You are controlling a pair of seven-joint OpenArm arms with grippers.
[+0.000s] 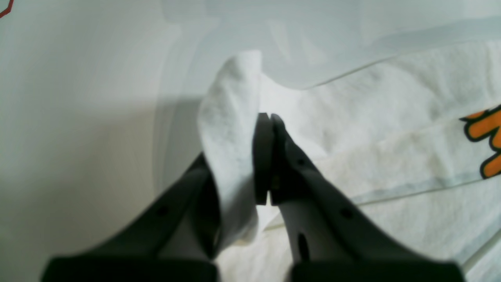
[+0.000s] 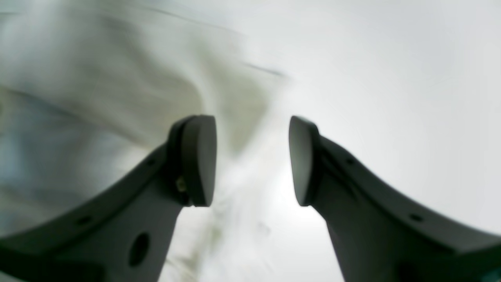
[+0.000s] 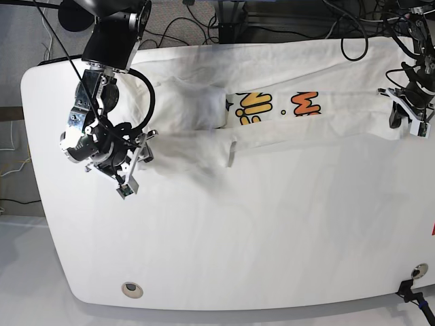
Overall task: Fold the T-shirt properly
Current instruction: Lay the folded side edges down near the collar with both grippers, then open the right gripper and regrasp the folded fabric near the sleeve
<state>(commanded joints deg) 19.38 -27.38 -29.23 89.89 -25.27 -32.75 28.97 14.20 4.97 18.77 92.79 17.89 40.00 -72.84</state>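
The white T-shirt (image 3: 272, 125) lies stretched in a long band across the far half of the table, with its orange and yellow print (image 3: 306, 103) facing up. At the band's right end, my left gripper (image 3: 396, 109) is shut on a fold of it. In the left wrist view that gripper (image 1: 268, 116) pinches white cloth (image 1: 231, 129) that drapes over one finger, and an orange letter (image 1: 485, 137) shows to the right. My right gripper (image 3: 134, 170) hovers at the shirt's left end. In the right wrist view it (image 2: 252, 160) stands open over blurred white cloth (image 2: 98, 109), holding nothing.
The white table (image 3: 238, 238) has a rounded front edge with a round fitting (image 3: 132, 290) near the front left. Cables (image 3: 353, 41) lie behind the far edge. A red mark (image 1: 6, 9) shows on the table in the left wrist view.
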